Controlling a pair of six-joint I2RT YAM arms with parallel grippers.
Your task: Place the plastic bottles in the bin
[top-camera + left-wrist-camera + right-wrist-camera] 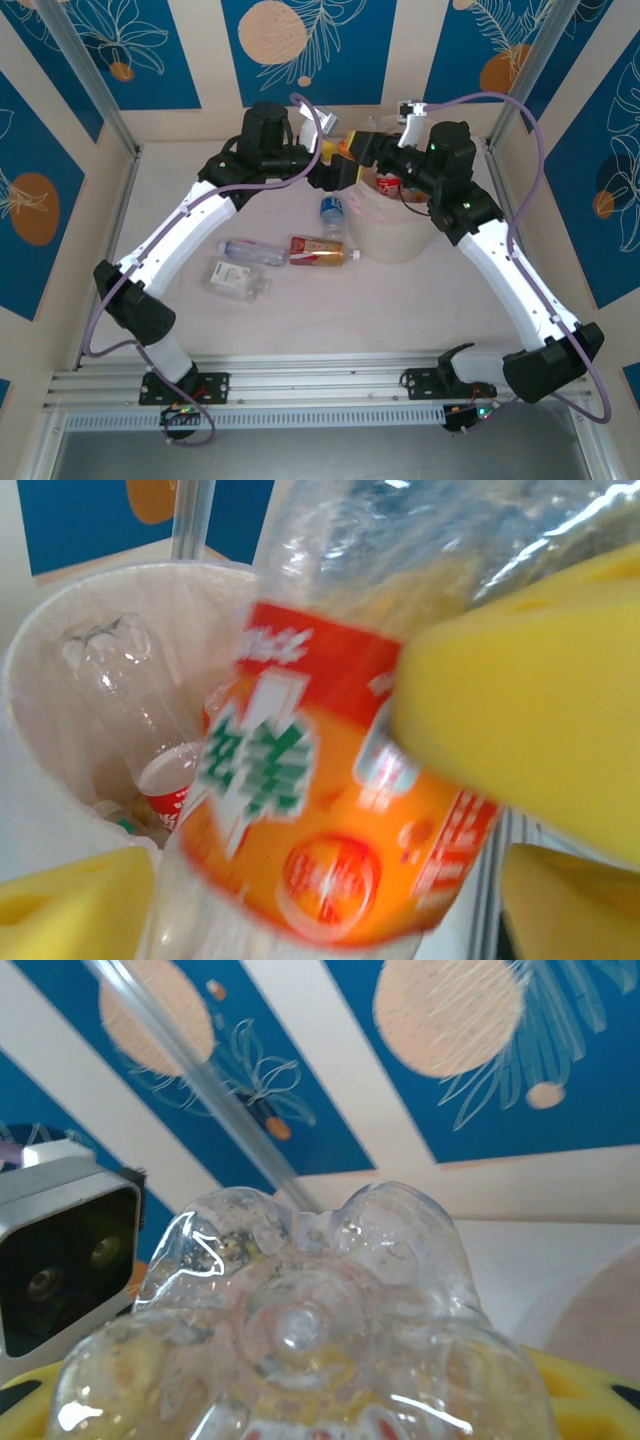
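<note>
L gripper (330,890) was opening around the orange-label bottle (320,810), yellow pads on either side of it. In the L wrist view the bottle's long axis ran steeply, near upright w/ a slight tilt.

R gripper (300,1400) looked clamped on a clear bottle (300,1330), its lobed base turned toward that cam. This was the same bottle, not a second one. Another yellow pad crossed the orange label in the L wrist view, so the two claws were v. close.

Key relation: the bin (55,750) lay below and to the left of the held bottle in the L wrist view. From the top cam the bottle sat at the bin's far-left rim, not squarely over the mouth. Probably needed a short shift toward the R arm's side before release.

Bin contents: a red-label bottle (135,700) standing base-up, plus smaller bits below it, unclear.

Left on the table, all on the L arm's side:
- blue-label bottle (332,215), just beside the bin
- brown-label bottle (318,250)
- clear bottle (250,250)
- flattened bottle (238,278)
</note>
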